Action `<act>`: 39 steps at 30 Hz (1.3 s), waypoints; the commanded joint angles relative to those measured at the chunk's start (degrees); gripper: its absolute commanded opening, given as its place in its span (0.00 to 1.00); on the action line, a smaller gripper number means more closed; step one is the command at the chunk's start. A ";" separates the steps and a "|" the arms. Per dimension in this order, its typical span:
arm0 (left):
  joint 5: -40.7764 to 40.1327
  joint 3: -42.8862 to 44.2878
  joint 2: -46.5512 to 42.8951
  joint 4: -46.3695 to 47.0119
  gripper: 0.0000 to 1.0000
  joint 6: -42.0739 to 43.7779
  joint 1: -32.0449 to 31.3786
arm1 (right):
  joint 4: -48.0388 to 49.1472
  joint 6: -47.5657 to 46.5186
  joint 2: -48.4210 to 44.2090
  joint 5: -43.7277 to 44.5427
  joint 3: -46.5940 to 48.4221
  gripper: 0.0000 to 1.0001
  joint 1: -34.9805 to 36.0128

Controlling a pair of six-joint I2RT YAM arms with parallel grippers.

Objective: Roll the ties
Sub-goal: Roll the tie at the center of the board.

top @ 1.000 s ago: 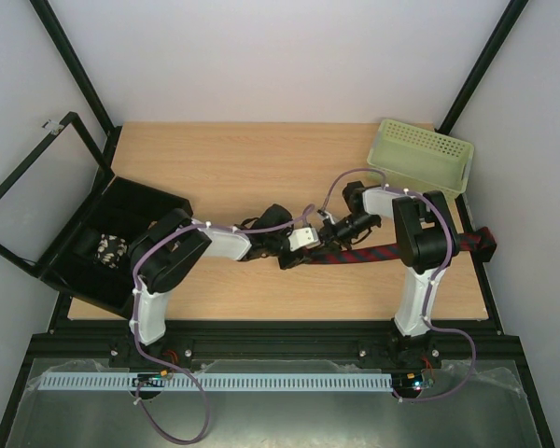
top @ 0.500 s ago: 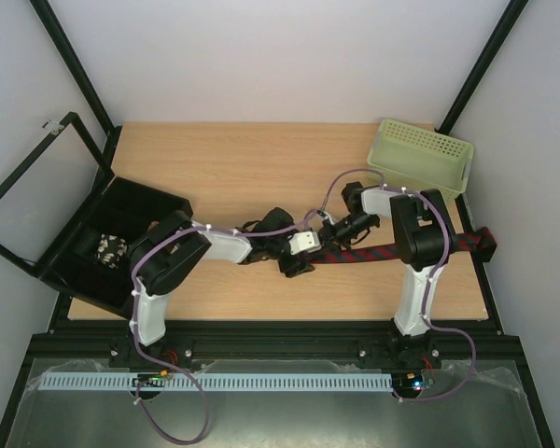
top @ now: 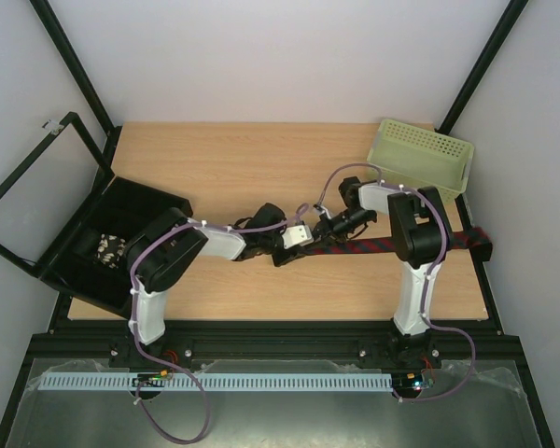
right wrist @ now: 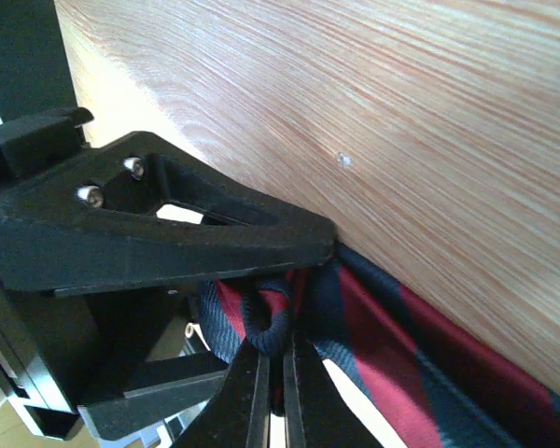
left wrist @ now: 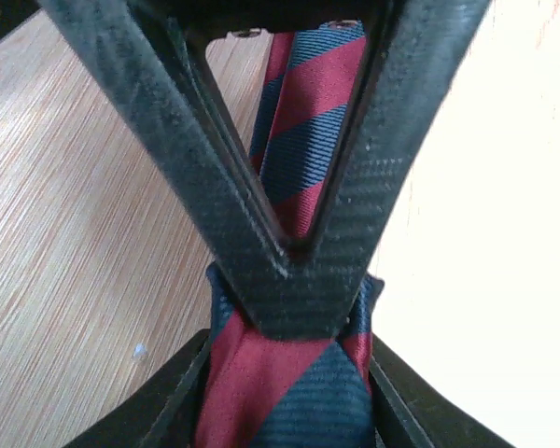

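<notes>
A dark red tie (top: 392, 245) with navy diagonal stripes lies across the right half of the table, its far end hanging over the right edge. Its left end is folded into a small roll between the two grippers at mid-table. My left gripper (top: 287, 250) is shut on that roll. In the left wrist view the tie (left wrist: 289, 392) fills the gap between the fingers (left wrist: 173, 397). My right gripper (top: 329, 228) meets it from the right, shut on a fold of the tie (right wrist: 266, 322). Its two fingers (right wrist: 252, 392) stand almost together.
A pale green perforated basket (top: 422, 154) stands at the back right corner. An open black box (top: 140, 210) sits at the left edge with a small patterned roll (top: 109, 247) inside. The right arm's upright link (top: 420, 233) stands over the tie's right part.
My left gripper opened wide and closed again on the tie's rolled end. Both grippers shifted slightly toward the far side, and the tie now lies straighter.
</notes>
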 commanded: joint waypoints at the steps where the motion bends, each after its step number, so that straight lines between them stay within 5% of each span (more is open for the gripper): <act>1: -0.10 -3.63 0.53 -9.58 0.37 1.79 0.90 | -1.65 -0.01 2.78 1.78 0.61 0.01 -0.29; 11: 7.03 -8.33 -4.65 -1.49 0.66 -2.34 3.42 | 2.23 -1.41 7.31 8.85 -0.21 0.01 -0.28; 26: 13.17 -9.48 2.88 20.62 0.68 -12.25 3.36 | 5.96 0.56 6.33 11.01 -2.61 0.01 -0.32; 29: 11.77 -9.39 4.95 22.74 0.63 -12.68 2.24 | 6.46 1.59 6.11 10.65 -2.77 0.02 -0.32; 35: 8.56 -9.86 3.21 13.52 0.32 -6.45 1.78 | 4.84 1.95 5.31 9.73 -1.58 0.07 -0.71; 39: 5.54 -10.15 0.60 3.53 0.29 0.53 1.82 | -0.15 0.00 4.58 9.18 2.37 0.24 -1.82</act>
